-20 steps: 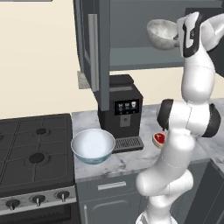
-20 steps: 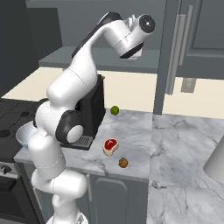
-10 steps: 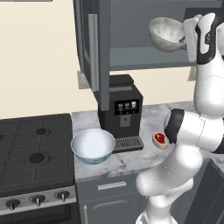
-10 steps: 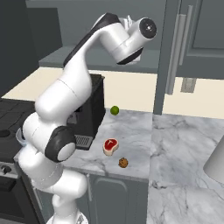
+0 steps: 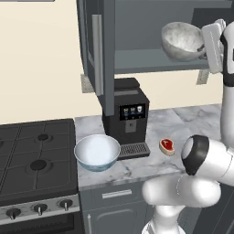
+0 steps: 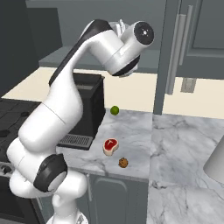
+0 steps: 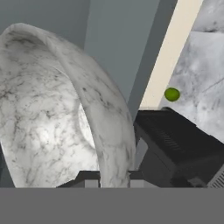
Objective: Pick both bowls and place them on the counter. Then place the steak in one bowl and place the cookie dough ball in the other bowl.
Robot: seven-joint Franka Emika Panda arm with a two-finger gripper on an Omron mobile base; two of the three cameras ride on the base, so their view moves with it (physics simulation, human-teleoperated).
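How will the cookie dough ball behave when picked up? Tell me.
The cookie dough ball looks round and lies free on the counter, so a nudge may roll it. It is smaller than the steak, probably light, and dough may squash if pinched hard.

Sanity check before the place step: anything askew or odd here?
Only the marbled bowl: it is tilted on its side at the cabinet shelf, rim pinched in the gripper. The white bowl, steak and cookie dough ball sit normally.

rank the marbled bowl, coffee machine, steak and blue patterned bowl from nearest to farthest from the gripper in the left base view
1. marbled bowl, in the gripper, up by the shelf
2. coffee machine, below, left
3. steak, on the counter; close to call with 2
4. blue patterned bowl, far left beside the stove
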